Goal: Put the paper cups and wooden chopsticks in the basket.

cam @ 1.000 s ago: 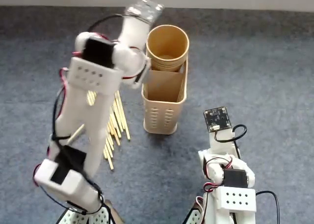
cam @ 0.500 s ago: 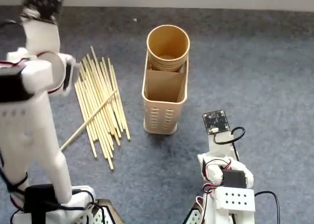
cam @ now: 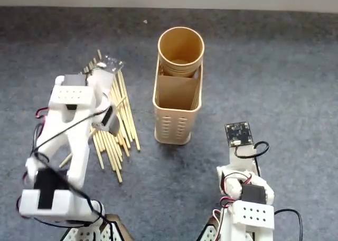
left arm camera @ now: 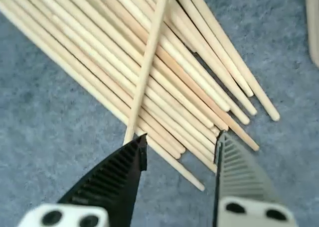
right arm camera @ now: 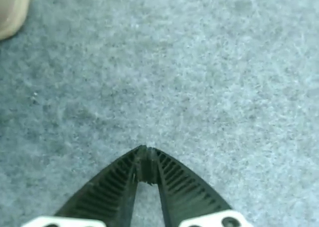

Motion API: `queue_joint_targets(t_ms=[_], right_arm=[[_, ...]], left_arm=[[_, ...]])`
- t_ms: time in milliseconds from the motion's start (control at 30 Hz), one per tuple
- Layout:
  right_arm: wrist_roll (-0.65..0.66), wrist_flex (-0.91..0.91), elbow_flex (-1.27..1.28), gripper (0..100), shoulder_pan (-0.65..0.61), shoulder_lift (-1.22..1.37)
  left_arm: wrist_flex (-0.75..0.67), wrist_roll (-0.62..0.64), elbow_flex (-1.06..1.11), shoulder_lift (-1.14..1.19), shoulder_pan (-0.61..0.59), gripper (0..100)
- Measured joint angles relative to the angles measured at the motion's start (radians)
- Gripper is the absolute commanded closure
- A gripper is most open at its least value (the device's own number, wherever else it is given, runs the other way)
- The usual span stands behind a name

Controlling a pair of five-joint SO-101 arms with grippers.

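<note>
At nine o'clock from the tan slotted plastic basket (cam: 174,127), released left jaws hover over pale wooden chopsticks (left arm camera: 189,87); next, probably, lower and clench.

Carpet (cam: 285,82) right of basket (cam: 174,126) lies open. Basket wall stands near chopstick pile (cam: 127,126), one stick (left arm camera: 149,62) crossed on top.
</note>
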Motion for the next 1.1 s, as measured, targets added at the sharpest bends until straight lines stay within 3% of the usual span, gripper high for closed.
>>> queue_joint_targets(t_ms=[200, 433, 600, 700, 933, 1100], right_arm=[[0.0, -0.008, 0.0, 99.4, 0.0, 0.0], [0.0, -0.008, 0.0, 99.4, 0.0, 0.0], [0.0, -0.008, 0.0, 99.4, 0.0, 0.0], [0.0, -0.008, 0.0, 99.4, 0.0, 0.0], [0.0, -0.008, 0.0, 99.4, 0.0, 0.0], [0.0, -0.008, 0.0, 99.4, 0.0, 0.0]], left_arm=[[-0.14, -0.089, -0.002, 0.115, -0.072, 83], [-0.152, -0.104, -0.074, 0.215, -0.104, 84], [-0.152, -0.106, -0.124, 0.276, -0.098, 98], [-0.146, -0.106, -0.169, 0.285, -0.098, 98], [0.087, -0.1, -0.407, 0.285, -0.097, 98], [0.27, -0.008, -0.701, 0.247, -0.051, 98]])
